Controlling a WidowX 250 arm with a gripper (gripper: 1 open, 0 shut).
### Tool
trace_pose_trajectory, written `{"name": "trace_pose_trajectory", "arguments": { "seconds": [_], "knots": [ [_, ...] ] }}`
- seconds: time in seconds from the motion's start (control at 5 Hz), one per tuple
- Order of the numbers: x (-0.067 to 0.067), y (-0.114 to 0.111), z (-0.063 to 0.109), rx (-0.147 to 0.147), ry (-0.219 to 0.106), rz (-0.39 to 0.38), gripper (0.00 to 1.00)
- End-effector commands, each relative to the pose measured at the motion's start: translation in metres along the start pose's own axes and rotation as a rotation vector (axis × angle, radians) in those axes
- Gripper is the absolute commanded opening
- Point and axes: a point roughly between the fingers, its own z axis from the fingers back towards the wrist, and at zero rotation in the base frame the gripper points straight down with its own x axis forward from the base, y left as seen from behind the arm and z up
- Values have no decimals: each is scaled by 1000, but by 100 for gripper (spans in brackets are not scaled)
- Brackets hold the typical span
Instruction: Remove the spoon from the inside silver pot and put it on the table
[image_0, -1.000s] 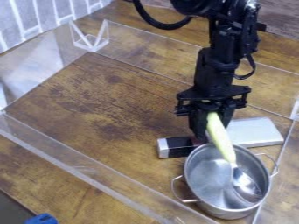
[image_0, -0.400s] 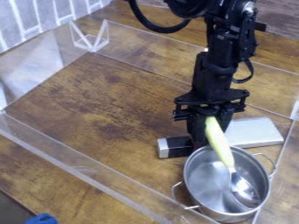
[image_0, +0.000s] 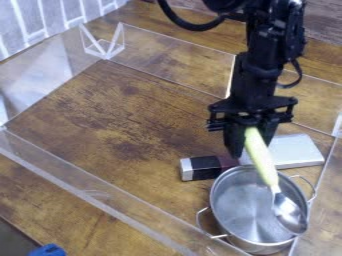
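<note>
One spoon (image_0: 269, 167), pale yellow-green handle, clamped at its upper end by the closed tool (image_0: 251, 126); it slants down so its metal bowl hangs inside the silver pot (image_0: 254, 208). Pot stands near the tabletop's (image_0: 120, 110) front right corner, beside a small black-and-silver block (image_0: 201, 166) and a flat grey slab (image_0: 297, 150).

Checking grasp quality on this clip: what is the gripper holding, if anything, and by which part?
The gripper is shut on the spoon, gripping the top end of its yellow-green handle; the metal bowl hangs over the silver pot.
</note>
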Motion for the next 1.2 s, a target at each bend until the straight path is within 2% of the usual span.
{"name": "trace_pose_trajectory", "arguments": {
  "seconds": [0.0,0.2,0.4,0.6,1.0],
  "knots": [
    [11,-8,30,-81,-33,19,0],
    [9,-11,31,-81,-25,18,0],
    [15,-10,39,-88,-25,11,100],
    [20,-9,53,-102,-22,-1,100],
    [20,-11,70,-91,-20,122,100]
  ]
}}
